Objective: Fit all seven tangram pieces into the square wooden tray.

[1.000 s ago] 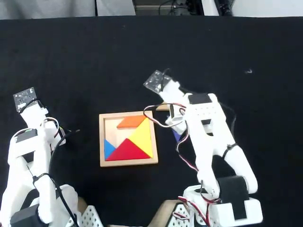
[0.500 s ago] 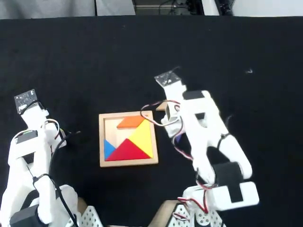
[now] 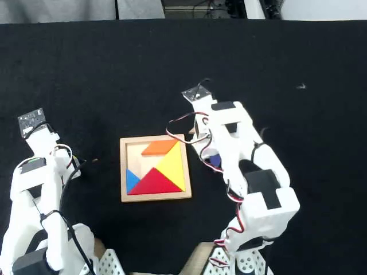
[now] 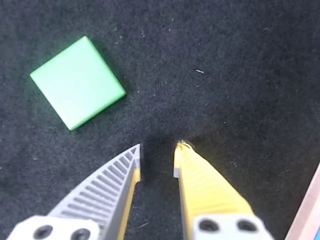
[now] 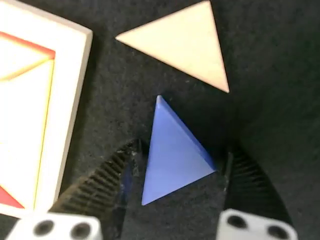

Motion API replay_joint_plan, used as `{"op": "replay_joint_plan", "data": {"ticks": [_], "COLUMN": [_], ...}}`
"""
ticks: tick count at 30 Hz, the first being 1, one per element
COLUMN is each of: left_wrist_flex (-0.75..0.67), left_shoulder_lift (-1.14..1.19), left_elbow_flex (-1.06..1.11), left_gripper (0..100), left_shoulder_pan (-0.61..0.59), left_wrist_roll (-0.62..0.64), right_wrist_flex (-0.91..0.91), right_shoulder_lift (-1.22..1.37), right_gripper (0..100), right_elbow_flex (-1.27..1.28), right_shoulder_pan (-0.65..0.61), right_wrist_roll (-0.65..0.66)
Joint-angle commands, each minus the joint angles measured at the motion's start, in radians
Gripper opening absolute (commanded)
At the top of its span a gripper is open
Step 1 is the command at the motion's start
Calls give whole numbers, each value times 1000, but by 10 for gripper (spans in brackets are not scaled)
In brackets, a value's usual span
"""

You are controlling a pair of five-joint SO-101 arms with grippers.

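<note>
Swung in toward the tray [image 5: 70,85] since a second ago, our right gripper [image 5: 181,151] straddles, jaws wide, the blue triangle [image 5: 170,160] lying flat beside its right edge near mid-table (left gripper [image 4: 157,150] narrow, empty, by the green square [image 4: 77,82]); we fear slanted sides squirting it free on closing.

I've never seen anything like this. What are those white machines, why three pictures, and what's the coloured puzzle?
They are two small robot arms, a left arm and a right arm, on a black table. One picture looks down from above; the other two come from a camera on each arm's wrist. Between the arms lies a wooden tray holding orange, yellow, red and blue pieces. The left end effector, slightly open, hangs near a green square. The right end effector is open, straddling a blue triangle, with a cream triangle beyond. Nothing is held.
</note>
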Motion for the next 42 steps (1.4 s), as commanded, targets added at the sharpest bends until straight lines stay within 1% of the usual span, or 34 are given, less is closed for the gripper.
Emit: {"op": "replay_joint_plan", "data": {"ticks": [1,5,10,16,19,22,26,30,32,34,36,38,42], "left_wrist_flex": [-14,-14,-14,-14,-14,-14,-14,-11,-6,-2,40,91,133], "left_shoulder_lift": [-14,-14,-14,-14,-14,-14,-14,-20,-21,-21,-23,-23,-23], "left_elbow_flex": [-8,-8,-8,-8,-8,-8,-8,-8,-13,-13,-21,-36,-31], "left_gripper": [124,124,124,124,124,124,124,124,124,124,124,124,122], "left_shoulder_pan": [12,12,12,12,12,12,7,-7,-45,-90,-130,-196,-344], "left_wrist_roll": [-9,-9,-9,-9,-9,-9,-9,-9,-9,-8,-9,-18,-126], "right_wrist_flex": [-11,-11,-9,14,20,63,110,117,114,107,80,43,-6], "right_shoulder_lift": [25,25,25,21,-36,-157,-351,-447,-461,-460,-460,-460,-453], "right_gripper": [234,224,119,125,125,121,121,120,120,120,120,123,123], "right_elbow_flex": [-42,-42,-42,-50,-58,-61,-53,-27,-18,-16,-7,7,28], "right_shoulder_pan": [-17,-17,-17,-17,-17,-18,-46,-95,-143,-215,-298,-370,-473], "right_wrist_roll": [18,18,18,25,29,130,387,611,669,700,710,736,885]}}
